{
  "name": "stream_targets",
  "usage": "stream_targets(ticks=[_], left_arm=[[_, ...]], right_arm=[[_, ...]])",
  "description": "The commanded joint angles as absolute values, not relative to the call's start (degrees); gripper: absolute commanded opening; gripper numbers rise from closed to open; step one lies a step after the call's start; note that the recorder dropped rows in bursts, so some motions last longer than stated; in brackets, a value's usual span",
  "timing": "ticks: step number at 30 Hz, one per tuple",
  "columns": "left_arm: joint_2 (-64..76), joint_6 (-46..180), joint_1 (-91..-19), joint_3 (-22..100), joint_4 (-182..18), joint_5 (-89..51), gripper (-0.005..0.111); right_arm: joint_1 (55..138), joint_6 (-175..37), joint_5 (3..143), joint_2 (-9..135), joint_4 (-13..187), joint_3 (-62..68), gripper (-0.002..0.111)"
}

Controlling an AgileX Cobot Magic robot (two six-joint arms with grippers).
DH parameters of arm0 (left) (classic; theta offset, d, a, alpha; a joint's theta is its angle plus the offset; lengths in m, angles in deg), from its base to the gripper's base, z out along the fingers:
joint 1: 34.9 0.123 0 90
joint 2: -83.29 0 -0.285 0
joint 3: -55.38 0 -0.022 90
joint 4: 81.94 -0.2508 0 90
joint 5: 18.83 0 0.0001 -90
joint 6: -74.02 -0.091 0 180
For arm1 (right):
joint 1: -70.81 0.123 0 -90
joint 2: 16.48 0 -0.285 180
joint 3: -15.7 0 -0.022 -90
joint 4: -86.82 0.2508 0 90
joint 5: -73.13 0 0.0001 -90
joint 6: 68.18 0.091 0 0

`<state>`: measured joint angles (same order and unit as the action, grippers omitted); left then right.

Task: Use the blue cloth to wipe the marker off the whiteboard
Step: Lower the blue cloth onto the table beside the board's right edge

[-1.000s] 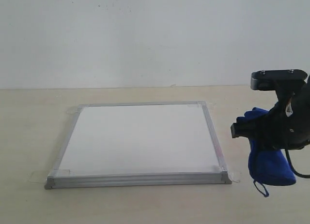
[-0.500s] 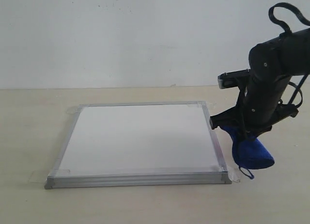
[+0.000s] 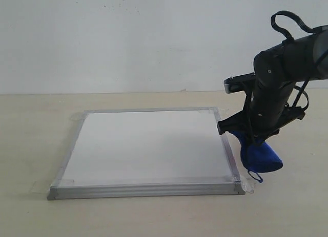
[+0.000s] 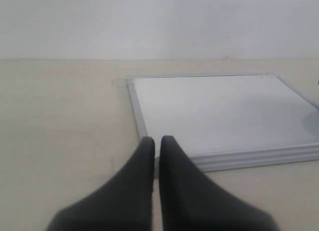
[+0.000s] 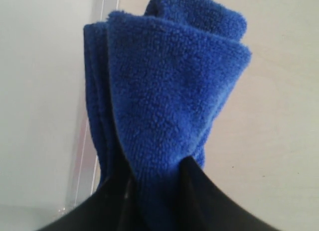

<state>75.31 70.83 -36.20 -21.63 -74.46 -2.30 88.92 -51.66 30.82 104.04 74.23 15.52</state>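
Note:
The whiteboard lies flat on the table, its white face blank; the marker does not show on it in any view. My right gripper hangs just off the board's right edge, shut on the blue cloth, which droops from it down to the table. In the right wrist view the folded blue cloth is pinched between the right gripper fingers, with the whiteboard frame beside it. The left gripper is shut on nothing, high above the table.
The beige table runs all round the board. A plain white wall stands behind it. Clear tape tabs stick out at the board's corners. The left arm is out of the exterior view.
My right arm has swung left from the table's right side to the board's right edge, carrying the blue cloth with it. The board has not moved.

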Motion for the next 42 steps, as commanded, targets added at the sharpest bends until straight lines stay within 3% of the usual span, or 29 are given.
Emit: stream_targets(ticks=[1,42], left_arm=[[75.5,70.5,-36.1,-21.8,-74.4,-2.5,0.004],[75.5,70.5,-36.1,-21.8,-74.4,-2.5,0.004]], right_arm=[[88.5,-52.3,30.8,103.9,73.2,15.9,0.000],[88.5,-47.6,33.9,108.6,73.8,15.8,0.000]])
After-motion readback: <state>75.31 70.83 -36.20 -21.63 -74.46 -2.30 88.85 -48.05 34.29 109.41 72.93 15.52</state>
